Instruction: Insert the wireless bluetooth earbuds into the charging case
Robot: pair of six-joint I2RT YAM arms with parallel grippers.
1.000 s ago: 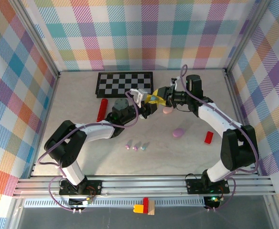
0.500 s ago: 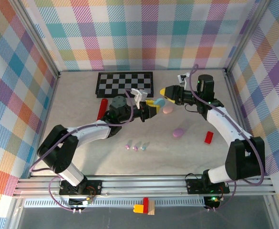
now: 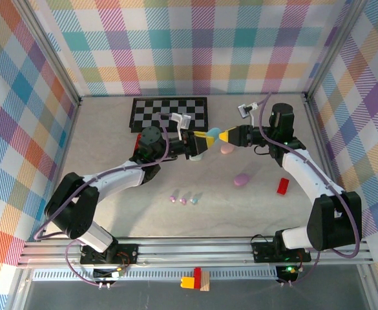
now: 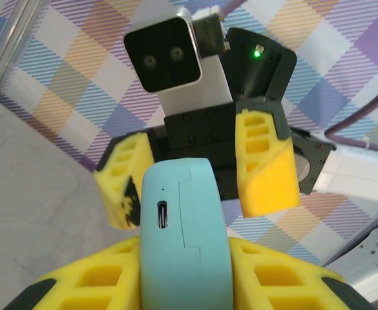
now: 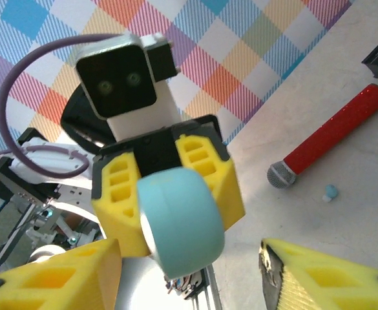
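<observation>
A teal pebble-shaped charging case [image 4: 185, 239] is held off the table, my left gripper [image 4: 185, 281] shut on its sides, port end facing the camera. In the top view the case [image 3: 209, 136] hangs between the left gripper [image 3: 200, 139] and the right gripper [image 3: 223, 136]. My right gripper [image 5: 189, 284] is open, its yellow fingers [image 5: 53, 281] wide apart and just short of the case [image 5: 179, 223]. Three tiny pastel earbuds [image 3: 183, 200] lie in a row on the table nearer the arm bases. A tiny blue earbud [image 5: 331, 192] lies by the microphone.
A pink case [image 3: 227, 148] and a lilac case [image 3: 241, 179] rest on the table right of centre. A red block [image 3: 283, 186] lies near the right arm. A red microphone [image 5: 331, 135] lies left of the left arm, a checkerboard [image 3: 169, 111] at the back.
The right gripper let go, opened and drew back to the right, then returned close to the case. The left arm kept the case and raised it slightly toward the back.
</observation>
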